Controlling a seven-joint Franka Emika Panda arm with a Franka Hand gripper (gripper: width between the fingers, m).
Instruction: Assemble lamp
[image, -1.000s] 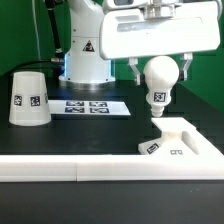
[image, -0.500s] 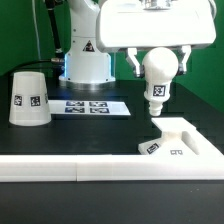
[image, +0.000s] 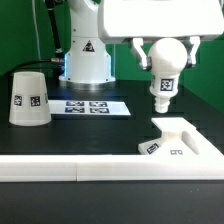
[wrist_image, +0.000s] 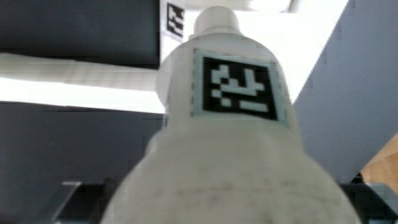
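Note:
My gripper (image: 163, 55) is shut on the ball of the white bulb (image: 164, 68) and holds it neck down, slightly tilted, above the white base block (image: 180, 138) at the exterior view's right. The neck's end with a square marker hangs a short way above the base. In the wrist view the bulb (wrist_image: 222, 130) fills the picture, its marker facing the camera, and part of the base (wrist_image: 71, 85) shows behind it. The white cup-like shade (image: 28, 98) stands mouth down on the black table at the exterior view's left.
The marker board (image: 90, 105) lies flat between the shade and the base. The white robot column (image: 85, 45) stands behind it. A white rail (image: 60, 168) runs along the table's front edge.
My gripper has risen and moved a little toward the exterior view's right with the bulb in it. The neck now hangs higher above the base.

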